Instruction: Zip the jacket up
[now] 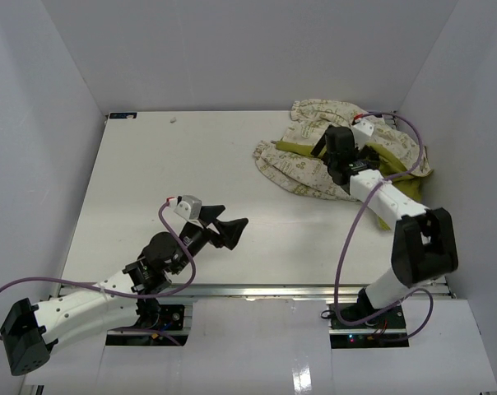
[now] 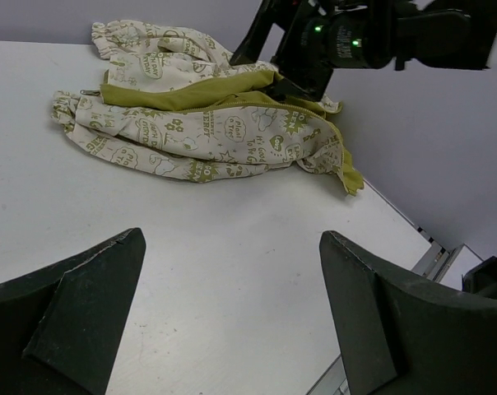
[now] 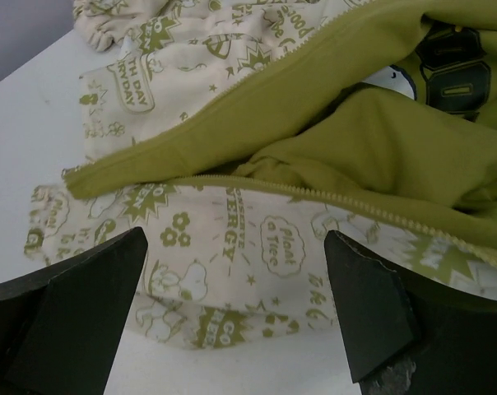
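Hugging the far-right table (image 1: 191,164) corner, the jacket (image 1: 298,169) lies unzipped under the spread right hand (image 3: 236,247); left hand (image 2: 232,239) spread, well apart.

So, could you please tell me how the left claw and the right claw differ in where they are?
The left claw hangs over bare table, well short of the jacket. The right claw is directly over the jacket, close above its open front. The left claw is in the table's near half, and the right claw is toward the far right corner. Both are open and hold nothing.
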`<state>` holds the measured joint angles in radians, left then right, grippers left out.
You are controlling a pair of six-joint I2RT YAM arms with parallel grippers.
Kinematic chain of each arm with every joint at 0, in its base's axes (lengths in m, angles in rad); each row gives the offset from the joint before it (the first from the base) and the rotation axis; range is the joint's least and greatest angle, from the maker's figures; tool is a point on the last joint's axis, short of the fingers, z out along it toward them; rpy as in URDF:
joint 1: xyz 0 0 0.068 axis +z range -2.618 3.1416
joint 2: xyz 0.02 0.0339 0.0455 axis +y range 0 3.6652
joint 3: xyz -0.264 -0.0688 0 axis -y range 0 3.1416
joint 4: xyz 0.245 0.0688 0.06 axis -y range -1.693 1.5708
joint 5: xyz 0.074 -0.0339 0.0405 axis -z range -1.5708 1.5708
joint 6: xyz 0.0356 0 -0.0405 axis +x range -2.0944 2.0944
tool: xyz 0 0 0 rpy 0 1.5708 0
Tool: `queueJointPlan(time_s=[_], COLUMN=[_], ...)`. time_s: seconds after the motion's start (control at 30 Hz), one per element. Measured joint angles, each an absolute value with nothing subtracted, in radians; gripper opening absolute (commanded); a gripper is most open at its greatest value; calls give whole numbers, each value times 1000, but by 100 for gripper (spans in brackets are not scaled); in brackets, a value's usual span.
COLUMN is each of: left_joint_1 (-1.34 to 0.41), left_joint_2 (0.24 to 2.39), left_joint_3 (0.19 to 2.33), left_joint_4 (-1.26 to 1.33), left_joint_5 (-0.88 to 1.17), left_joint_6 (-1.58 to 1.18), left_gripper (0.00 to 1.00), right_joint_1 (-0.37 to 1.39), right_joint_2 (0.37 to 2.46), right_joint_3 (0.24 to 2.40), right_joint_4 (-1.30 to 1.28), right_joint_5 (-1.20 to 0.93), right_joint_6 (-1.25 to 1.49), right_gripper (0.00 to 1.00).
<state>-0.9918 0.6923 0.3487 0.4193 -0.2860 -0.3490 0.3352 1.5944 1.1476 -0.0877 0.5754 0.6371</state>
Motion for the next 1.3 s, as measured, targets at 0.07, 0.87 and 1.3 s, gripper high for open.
queueJointPlan(time_s=[0.07, 0.87, 1.3], left_joint_1=[-992, -992, -992], left_joint_2=[690, 713, 658], left_joint_3=[348, 349, 349], left_joint_4=[419, 397, 372], left_joint_5=[-289, -291, -315], left_joint_6=[-349, -371, -387], left_gripper=[98, 98, 98], right_joint_1=[311, 205, 377], right_joint_2=[1693, 2395, 2284], right_joint_3=[1220, 1907, 1713], right_joint_4=[-96, -123, -73], right_joint_5=[541, 42, -167], right_joint_6=[641, 491, 336], right_gripper=[95, 94, 93])
